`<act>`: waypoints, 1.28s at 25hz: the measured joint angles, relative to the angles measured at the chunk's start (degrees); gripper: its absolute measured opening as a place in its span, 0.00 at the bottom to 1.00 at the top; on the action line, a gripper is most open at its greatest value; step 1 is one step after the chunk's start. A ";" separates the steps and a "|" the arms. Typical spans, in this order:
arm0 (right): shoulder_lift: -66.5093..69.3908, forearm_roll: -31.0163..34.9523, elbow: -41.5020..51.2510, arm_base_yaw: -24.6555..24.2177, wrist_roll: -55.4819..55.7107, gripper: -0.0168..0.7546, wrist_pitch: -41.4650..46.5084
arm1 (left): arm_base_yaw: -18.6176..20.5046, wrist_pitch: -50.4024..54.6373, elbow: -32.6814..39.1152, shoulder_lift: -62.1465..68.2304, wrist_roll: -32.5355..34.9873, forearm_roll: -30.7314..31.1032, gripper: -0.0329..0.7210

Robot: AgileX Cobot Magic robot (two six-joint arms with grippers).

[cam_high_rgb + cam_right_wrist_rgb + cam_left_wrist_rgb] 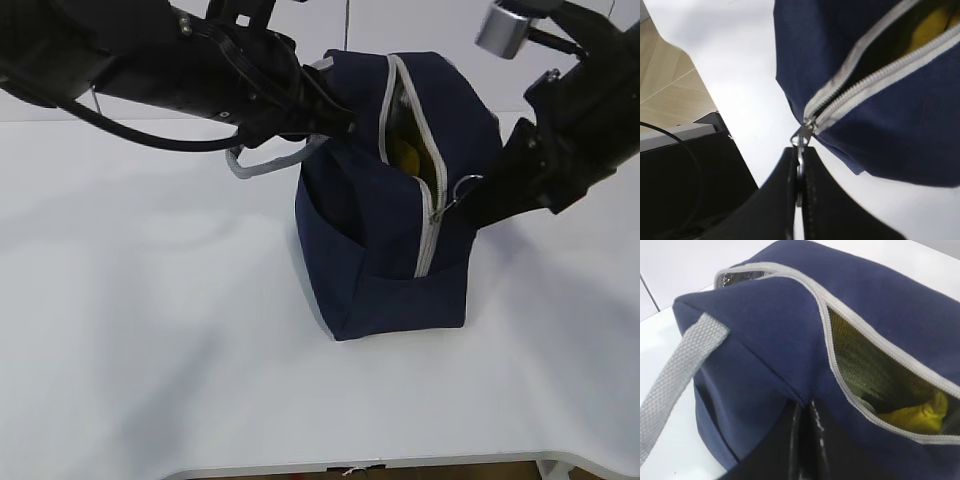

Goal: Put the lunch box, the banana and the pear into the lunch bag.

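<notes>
White table (150, 350) under even light, pale wall (400, 25) behind, wood-grain floor (670, 95).

No text, label, brand, number or sign can be read in any view.

One lunch bag (385, 230) – navy, the only bag on the one white table (150, 350). One grey zipper (428, 215) on it, partly open, with one metal ring pull (800, 142). One grey webbing handle (677, 377) can be seen clearly; whether there is a second I cannot tell. Yellow fruit shows through the gap – one yellow patch (920, 415), and whether it is the banana or the pear I cannot tell, so the fruit count stays unclear. Two grippers: one left gripper (807, 440), one right gripper (799, 190). Two black arms, one per side.
</notes>
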 joint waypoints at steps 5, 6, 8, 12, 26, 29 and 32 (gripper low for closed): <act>0.00 -0.87 -3.26 0.00 2.97 0.05 2.97 | 0.00 -0.10 0.00 0.00 0.00 0.00 0.02; 0.00 -1.01 -3.95 0.00 3.75 0.05 3.23 | 0.00 -0.10 0.00 0.00 0.00 0.00 0.02; 0.00 -1.23 -5.20 0.00 5.74 0.05 3.75 | 0.00 -0.21 0.00 0.00 0.00 -0.10 0.02; 0.63 -1.26 -6.67 0.00 8.68 0.05 5.62 | 0.00 -0.21 0.00 0.00 0.00 -0.55 0.02; 3.79 -5.80 -7.19 6.42 9.68 0.05 6.26 | 0.55 3.05 0.00 -0.11 0.10 -4.59 0.57; 3.79 -6.18 -7.19 6.42 9.86 0.05 6.26 | 2.83 6.75 0.00 -0.99 0.10 -6.33 0.67; 3.79 -6.18 -7.19 6.42 10.00 0.05 6.26 | 5.74 9.71 0.00 -2.76 0.10 -9.00 0.69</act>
